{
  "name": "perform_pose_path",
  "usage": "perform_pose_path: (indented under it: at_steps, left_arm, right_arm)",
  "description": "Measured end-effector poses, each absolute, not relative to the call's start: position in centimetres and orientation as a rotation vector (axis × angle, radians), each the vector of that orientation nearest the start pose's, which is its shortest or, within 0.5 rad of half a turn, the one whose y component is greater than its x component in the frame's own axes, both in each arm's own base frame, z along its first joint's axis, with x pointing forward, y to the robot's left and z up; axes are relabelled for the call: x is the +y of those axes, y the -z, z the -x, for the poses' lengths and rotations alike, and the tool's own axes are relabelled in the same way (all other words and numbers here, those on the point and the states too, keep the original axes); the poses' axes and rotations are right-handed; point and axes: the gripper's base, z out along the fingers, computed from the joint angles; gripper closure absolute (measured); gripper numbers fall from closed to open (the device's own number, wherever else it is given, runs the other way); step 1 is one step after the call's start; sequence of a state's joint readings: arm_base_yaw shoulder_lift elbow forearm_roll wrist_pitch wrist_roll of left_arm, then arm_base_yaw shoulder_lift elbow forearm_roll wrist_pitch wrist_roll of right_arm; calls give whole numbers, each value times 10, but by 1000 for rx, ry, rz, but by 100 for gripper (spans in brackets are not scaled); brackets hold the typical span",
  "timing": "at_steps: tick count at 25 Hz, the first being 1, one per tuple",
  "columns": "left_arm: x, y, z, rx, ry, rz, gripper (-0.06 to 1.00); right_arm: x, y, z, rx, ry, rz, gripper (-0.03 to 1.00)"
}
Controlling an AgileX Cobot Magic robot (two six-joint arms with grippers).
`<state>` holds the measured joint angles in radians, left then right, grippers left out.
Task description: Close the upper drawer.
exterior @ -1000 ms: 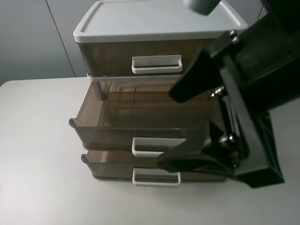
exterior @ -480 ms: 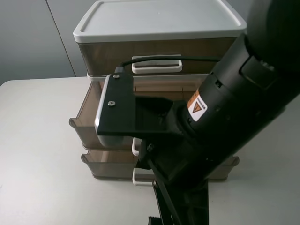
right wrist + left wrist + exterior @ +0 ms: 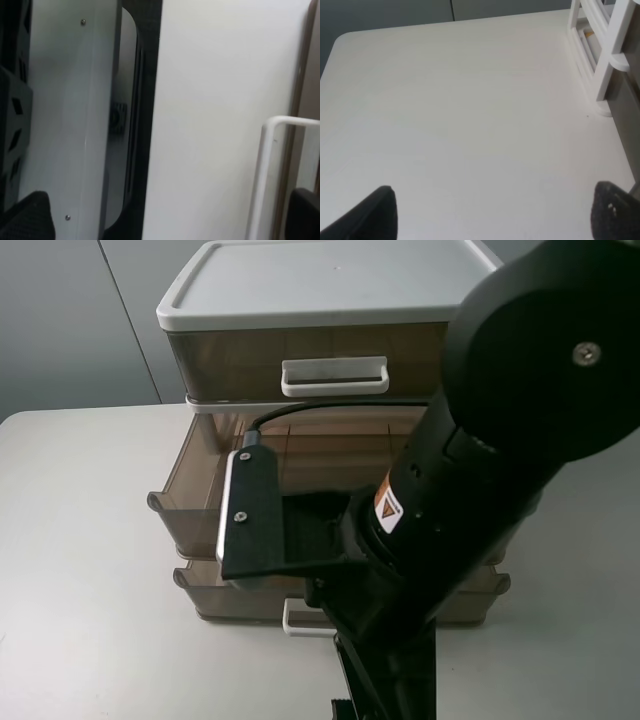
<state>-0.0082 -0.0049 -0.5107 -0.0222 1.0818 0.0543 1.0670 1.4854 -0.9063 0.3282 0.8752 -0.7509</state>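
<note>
Two grippers, both spread wide, holding nothing: left gripper (image 3: 497,215) over the table (image 3: 460,100); right gripper (image 3: 165,220) near a white loop handle (image 3: 264,170), tier unclear. Upper drawer (image 3: 190,502), the middle tier, stands pulled out. Likely light, stiff, slick plastic; press its front squarely.

A lid (image 3: 330,280) lies on the top drawer (image 3: 225,365), at the back of the desk (image 3: 80,560). Under that drawer the upper drawer (image 3: 185,495) sticks out to the front, above the bottom drawer (image 3: 210,598). An arm (image 3: 480,470) is in front of them, to the right.
</note>
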Motion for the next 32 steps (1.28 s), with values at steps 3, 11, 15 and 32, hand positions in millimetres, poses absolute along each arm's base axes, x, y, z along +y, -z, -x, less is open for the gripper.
perform_pose_path:
  at_steps: [3,11,15,32]
  left_arm:
    - [-2,-279,8,2049,-2,-65,20]
    - [-2,-279,8,2049,-2,-65,20]
    - [-2,-279,8,2049,-2,-65,20]
    - [-2,-279,8,2049,-2,-65,20]
  right_arm:
    - [240,-216,-108,2028,-418,2172,27]
    - [237,-212,-114,1997,-309,2178,27]
    - [238,-212,-116,1965,-281,2174,27]
    - [237,-201,-147,1923,-152,2099,27]
